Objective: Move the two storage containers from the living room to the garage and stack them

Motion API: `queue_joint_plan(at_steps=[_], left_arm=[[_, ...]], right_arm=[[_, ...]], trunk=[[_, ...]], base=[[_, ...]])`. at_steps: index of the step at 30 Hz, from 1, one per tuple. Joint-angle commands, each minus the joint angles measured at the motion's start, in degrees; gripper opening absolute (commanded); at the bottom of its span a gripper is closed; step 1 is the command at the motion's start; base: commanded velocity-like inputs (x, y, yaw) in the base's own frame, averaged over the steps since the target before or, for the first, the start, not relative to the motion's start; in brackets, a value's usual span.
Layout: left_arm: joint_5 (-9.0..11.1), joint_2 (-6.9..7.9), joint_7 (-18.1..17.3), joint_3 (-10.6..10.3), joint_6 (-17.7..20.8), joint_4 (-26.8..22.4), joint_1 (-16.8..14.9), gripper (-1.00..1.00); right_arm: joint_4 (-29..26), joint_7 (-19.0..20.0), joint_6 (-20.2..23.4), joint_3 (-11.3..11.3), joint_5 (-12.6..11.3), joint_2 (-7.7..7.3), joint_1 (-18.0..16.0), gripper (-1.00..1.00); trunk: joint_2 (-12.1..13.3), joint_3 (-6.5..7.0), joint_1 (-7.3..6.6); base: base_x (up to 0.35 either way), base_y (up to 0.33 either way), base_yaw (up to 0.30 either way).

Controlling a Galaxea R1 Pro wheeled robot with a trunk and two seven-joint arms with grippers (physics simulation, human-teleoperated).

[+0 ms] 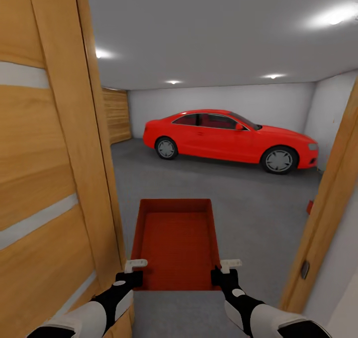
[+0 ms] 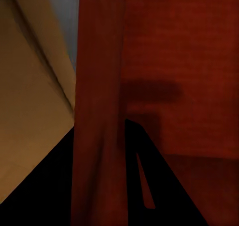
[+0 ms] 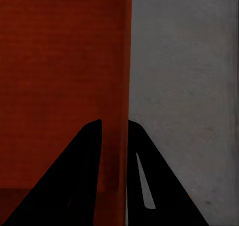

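Two storage containers, one red car, two wooden doors.

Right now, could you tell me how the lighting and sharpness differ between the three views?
Head view: bright, ceiling spots flare, red car sharp. Left wrist view: dim, the bin's wall close and soft, a shadow on it. Right wrist view: dark, claw fingers black silhouettes.

Pretty clearly a home garage seen from its doorway. A red car is parked at about 12 o'clock on a dark grey floor (matte, concrete-looking). Plain white walls, recessed ceiling spotlights, wooden plank doors at 11 o'clock, and a wooden door open at 9 o'clock.
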Motion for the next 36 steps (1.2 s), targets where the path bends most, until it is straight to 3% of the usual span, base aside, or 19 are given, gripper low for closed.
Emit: queue_joint_plan(at_steps=[1,13,31,36], left_arm=[[0.3,0.08,1.0,3.1,-0.3,0.0,-0.1,-1.0],[0.2,0.07,1.0,3.1,-0.3,-0.1,-0.1,-1.0],[0.2,0.05,1.0,3.1,-0.3,-0.1,-0.1,-1.0],[0.3,0.05,1.0,3.1,-0.3,-0.1,-0.1,-1.0]], right_arm=[[0.2,-0.2,-0.5,0.9,-1.8,0.01,0.0,-1.0],[0.2,-0.3,-0.5,0.9,-1.8,0.01,0.0,-1.0],[0.2,-0.2,-0.5,0.9,-1.8,0.01,0.0,-1.0],[0.2,-0.2,-0.5,1.0,-1.8,0.01,0.0,-1.0]], trunk=[[0.0,-0.02,0.05],[0.0,-0.02,0.05],[0.0,-0.02,0.05],[0.0,-0.02,0.05]], base=[[0.304,0.194,-0.286],[0.295,0.189,-0.287],[0.015,0.01,-0.286],[0.049,0.043,-0.098]])
